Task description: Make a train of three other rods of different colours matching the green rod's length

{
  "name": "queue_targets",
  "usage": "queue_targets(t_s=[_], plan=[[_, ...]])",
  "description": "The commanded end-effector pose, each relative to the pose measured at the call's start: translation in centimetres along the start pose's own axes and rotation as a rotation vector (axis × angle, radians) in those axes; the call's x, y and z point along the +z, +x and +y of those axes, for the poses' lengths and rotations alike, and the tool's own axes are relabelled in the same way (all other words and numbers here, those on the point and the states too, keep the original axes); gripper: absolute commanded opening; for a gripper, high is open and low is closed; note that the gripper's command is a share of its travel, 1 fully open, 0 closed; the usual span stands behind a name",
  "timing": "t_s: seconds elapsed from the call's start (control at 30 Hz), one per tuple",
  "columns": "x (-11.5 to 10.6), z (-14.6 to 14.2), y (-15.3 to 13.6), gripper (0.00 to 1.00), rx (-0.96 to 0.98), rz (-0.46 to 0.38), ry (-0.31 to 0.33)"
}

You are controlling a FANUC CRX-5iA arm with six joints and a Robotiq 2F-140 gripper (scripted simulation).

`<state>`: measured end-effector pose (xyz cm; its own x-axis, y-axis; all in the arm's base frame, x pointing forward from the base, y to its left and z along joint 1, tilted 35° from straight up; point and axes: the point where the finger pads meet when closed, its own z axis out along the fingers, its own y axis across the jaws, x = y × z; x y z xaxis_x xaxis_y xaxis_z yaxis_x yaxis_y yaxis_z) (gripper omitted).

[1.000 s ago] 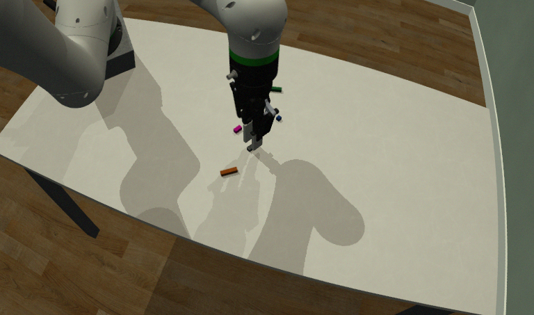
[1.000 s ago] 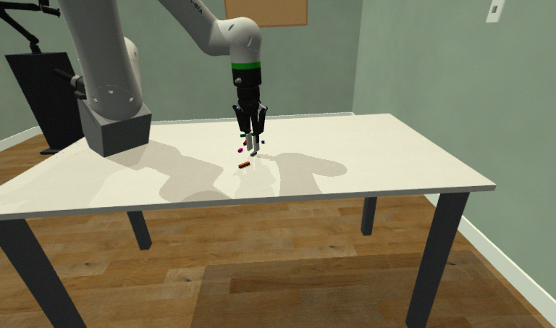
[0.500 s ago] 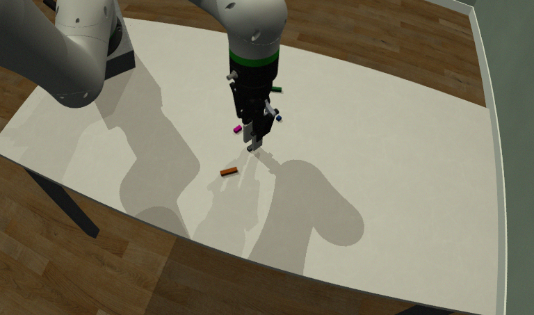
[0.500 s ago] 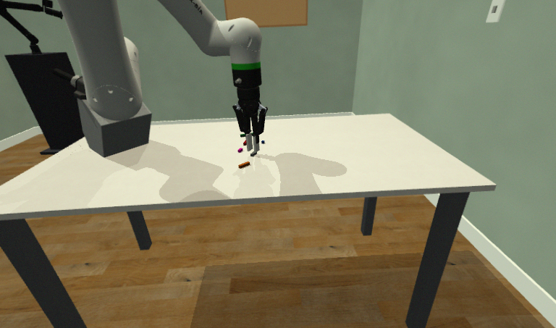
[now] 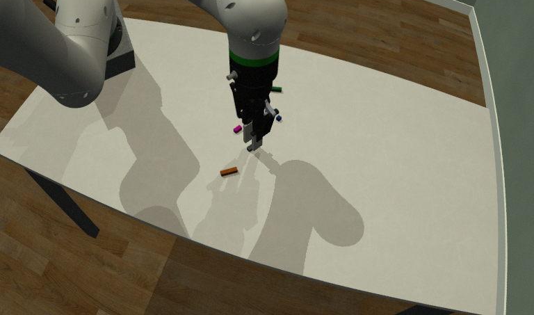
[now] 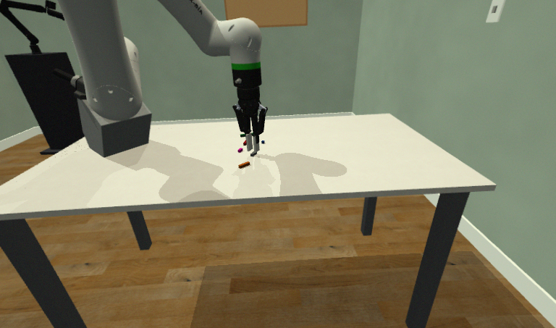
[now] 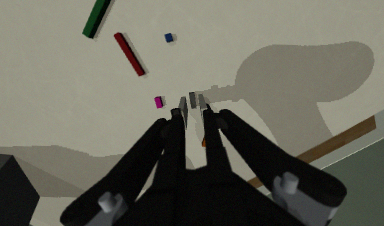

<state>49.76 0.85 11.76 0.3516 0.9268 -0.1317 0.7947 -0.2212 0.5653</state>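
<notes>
Sitting low on the counter (image 5: 393, 158), the gripper (image 5: 254, 144) has its fingers a little apart, and the grey rod (image 7: 192, 98) lies between them. I think it is not squeezed yet. Close softly on the rod's middle, then lift straight up so it stays level. A magenta rod (image 5: 237, 128) lies close on one side, so don't bump it. The orange rod (image 5: 229, 171) waits near, and the blue rod (image 5: 278, 117) on the other side. The green rod and a second magenta rod lie farthest away.
</notes>
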Motion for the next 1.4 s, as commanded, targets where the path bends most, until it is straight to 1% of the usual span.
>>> queue_targets(t_s=[0.0, 0.6, 1.37], plan=[[0.0, 0.0, 0.0, 0.15, 0.0, 0.0, 0.0], [0.1, 0.0, 0.0, 0.15, 0.0, 0.0, 0.0], [1.6, 0.0, 0.0, 0.15, 0.0, 0.0, 0.0]])
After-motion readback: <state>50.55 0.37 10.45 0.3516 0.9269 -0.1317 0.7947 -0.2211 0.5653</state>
